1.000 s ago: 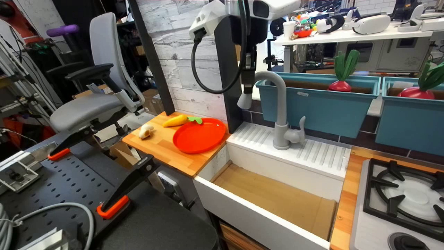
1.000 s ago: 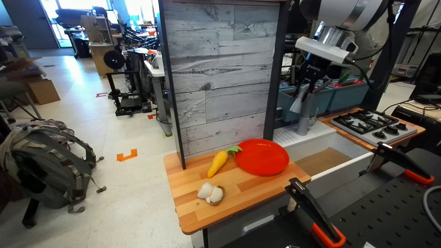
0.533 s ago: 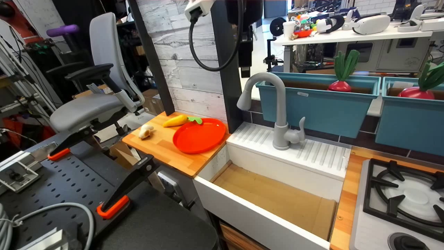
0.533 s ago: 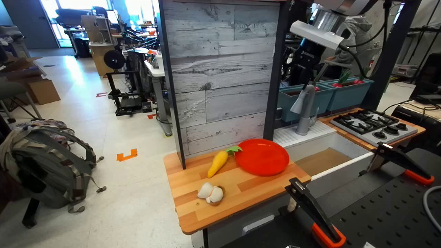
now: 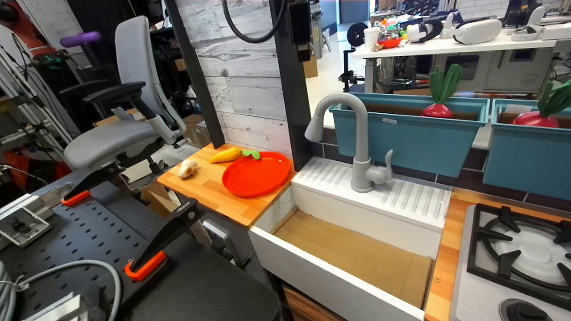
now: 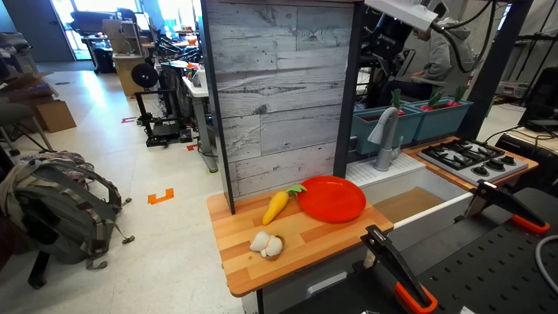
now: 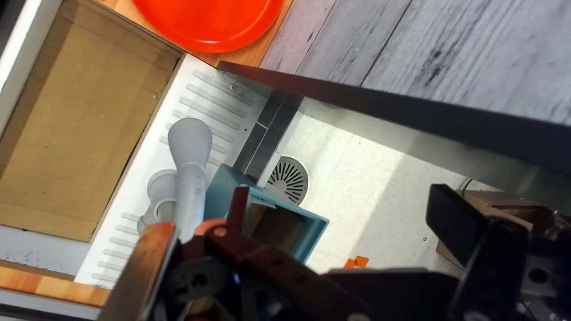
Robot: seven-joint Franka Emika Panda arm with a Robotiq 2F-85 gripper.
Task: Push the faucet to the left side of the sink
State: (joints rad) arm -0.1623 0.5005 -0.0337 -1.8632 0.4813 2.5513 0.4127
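In the wrist view, the pincer (image 7: 308, 205) partly hides the faucet (image 7: 189, 178); the plate (image 7: 209, 22) is cropped.

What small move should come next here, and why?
Probably raise the open gripper slightly higher, clear of the faucet: both exterior views show a gap between them, and the spout already points toward the end of the sink nearest the red plate, so pushing seems unnecessary.

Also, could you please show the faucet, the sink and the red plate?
Faucet (image 5: 362, 139), in an exterior view: upright neck.
Sink (image 5: 321, 283), in an exterior view: front wall.
Red plate (image 7: 208, 20), in the wrist view: inner surface.
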